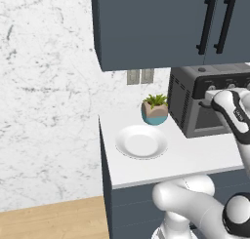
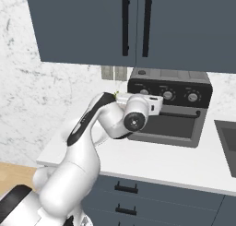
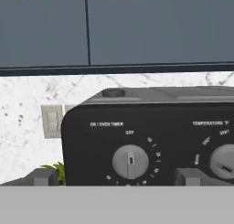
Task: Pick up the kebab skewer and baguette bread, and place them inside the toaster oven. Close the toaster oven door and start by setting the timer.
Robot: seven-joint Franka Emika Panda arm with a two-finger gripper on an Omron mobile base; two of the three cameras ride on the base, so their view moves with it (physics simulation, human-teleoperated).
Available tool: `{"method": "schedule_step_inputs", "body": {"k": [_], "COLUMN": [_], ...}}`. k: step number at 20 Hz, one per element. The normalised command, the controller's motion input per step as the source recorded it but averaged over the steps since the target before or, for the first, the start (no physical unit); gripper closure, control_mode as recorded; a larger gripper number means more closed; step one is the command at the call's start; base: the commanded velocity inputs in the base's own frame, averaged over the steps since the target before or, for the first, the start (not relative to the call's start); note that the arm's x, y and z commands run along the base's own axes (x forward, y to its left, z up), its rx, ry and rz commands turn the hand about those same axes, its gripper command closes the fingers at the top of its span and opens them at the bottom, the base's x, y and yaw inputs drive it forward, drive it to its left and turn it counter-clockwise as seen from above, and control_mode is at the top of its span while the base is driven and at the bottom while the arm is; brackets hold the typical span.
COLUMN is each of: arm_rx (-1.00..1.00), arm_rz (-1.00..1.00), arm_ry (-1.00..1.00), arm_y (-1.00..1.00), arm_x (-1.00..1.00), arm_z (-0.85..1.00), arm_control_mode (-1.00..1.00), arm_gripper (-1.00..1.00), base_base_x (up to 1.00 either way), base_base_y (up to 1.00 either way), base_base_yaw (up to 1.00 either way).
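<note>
White counter (image 1: 195,157) under dark blue wall cabinets (image 2: 133,26): we list a boxy dark grey-black toaster oven (image 2: 171,107) at its back edge, door (image 2: 168,126) shut; a round white plate (image 1: 141,142) near the left edge; a potted green plant (image 1: 155,109) between them. Our two-finger gripper (image 3: 118,176), spread wide and holding nothing, faces the oven's grey timer knob (image 3: 130,161).

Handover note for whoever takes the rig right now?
Gripper: open, holding nothing, up against the toaster oven's knob panel, fingers either side of the timer knob.
Timer knob points at OFF.
Toaster oven door looks shut.
Plate on the counter is bare; skewer and bread presumably inside the oven, can't confirm.
Left: grip the knob and set the timer.
</note>
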Motion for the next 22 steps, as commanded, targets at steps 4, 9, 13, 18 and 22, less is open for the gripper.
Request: {"method": "schedule_step_inputs", "body": {"k": [4,9,13,18,22], "arm_rx": [0.00,0.00,0.00,0.00,0.00], "arm_rz": [0.00,0.00,0.00,0.00,0.00], "arm_ry": [0.00,0.00,0.00,0.00,0.00], "arm_y": [-0.03,0.00,0.00,0.00,0.00], "arm_x": [0.11,0.24,0.33,0.23,0.00], "arm_z": [-0.13,-0.07,-0.04,-0.02,0.00], "arm_control_mode": [-1.00,-1.00,-1.00,-1.00,-1.00], "arm_gripper": [-1.00,-1.00,-1.00,-1.00,-1.00], "base_base_x": [0.00,0.00,0.00,0.00,0.00], "base_base_y": [0.00,0.00,0.00,0.00,0.00], "base_base_yaw": [0.00,0.00,0.00,0.00,0.00]}}
